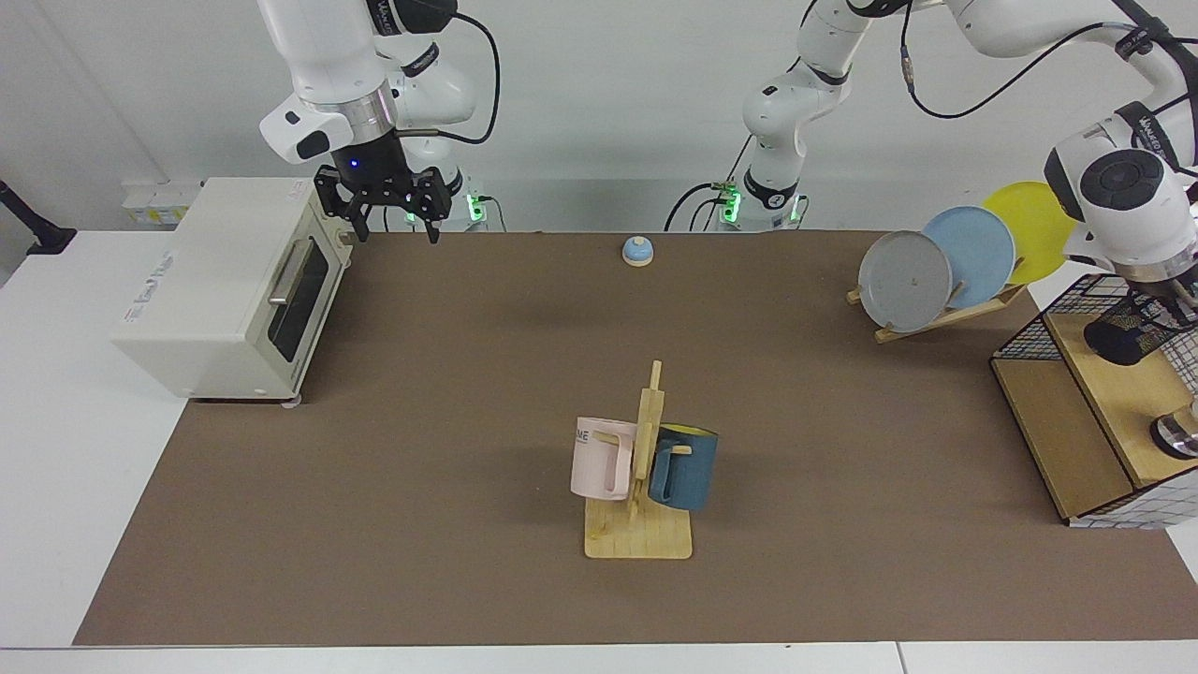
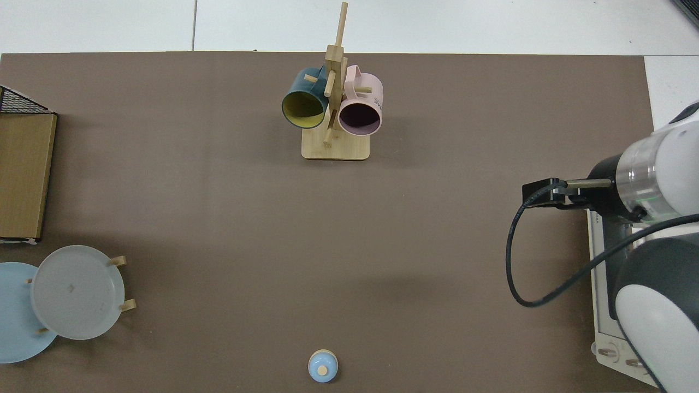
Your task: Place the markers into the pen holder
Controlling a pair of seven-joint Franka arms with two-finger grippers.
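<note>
Black mesh pen holder: you find it only in the facing view, at that view's far right, tipped on its side over the wooden shelf inside the wire basket frame; the top view cuts off that corner and shows only a sliver of the frame and the lower board
Left gripper: it sits right at the pen holder, just under the white wrist; the mesh and the frame edge hide its fingers, so you cannot tell whether they are spread or pinching
Right gripper: it hangs above the back edge of the desk beside the toaster oven, fingers spread, nothing between them; this arm waits; from above you see its wrist, cable and part of its black fingers over the oven
Marker: you cannot make it out in either view
Mug tree: pink and dark blue mugs hang on it; only the top view shows you into their mouths
Plates: grey, blue and yellow face you in the rack; from above the yellow one is out of frame
</note>
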